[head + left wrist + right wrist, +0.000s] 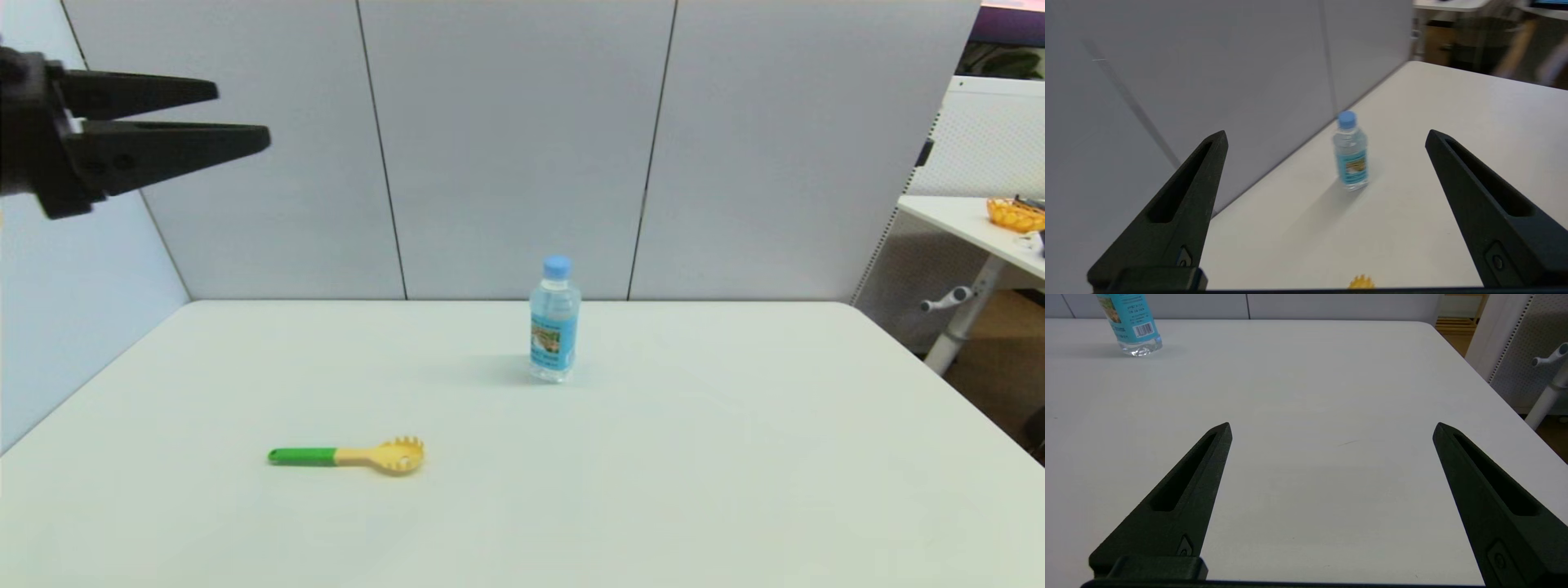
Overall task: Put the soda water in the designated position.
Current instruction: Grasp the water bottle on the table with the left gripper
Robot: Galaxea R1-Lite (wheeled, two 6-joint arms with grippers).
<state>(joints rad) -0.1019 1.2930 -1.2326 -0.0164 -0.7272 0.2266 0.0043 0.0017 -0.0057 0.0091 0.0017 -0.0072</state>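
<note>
The soda water [554,327] is a small clear bottle with a light blue cap and blue label, standing upright near the back middle of the white table [735,457]. In the left wrist view the soda water [1351,153] stands well ahead, seen between the spread fingers. My left gripper [243,114] hangs open, high in the air at the far left, far from the bottle and holding nothing. My right gripper [1332,428] is open and empty over the table's right part; the soda water's lower half [1131,326] shows far off to its side.
A pasta spoon [351,456] with a green handle and yellow head lies at the front left of the table; its tip [1360,281] shows below my left gripper. Grey partition panels [506,147] close the back and left. Another desk [971,220] stands at the right.
</note>
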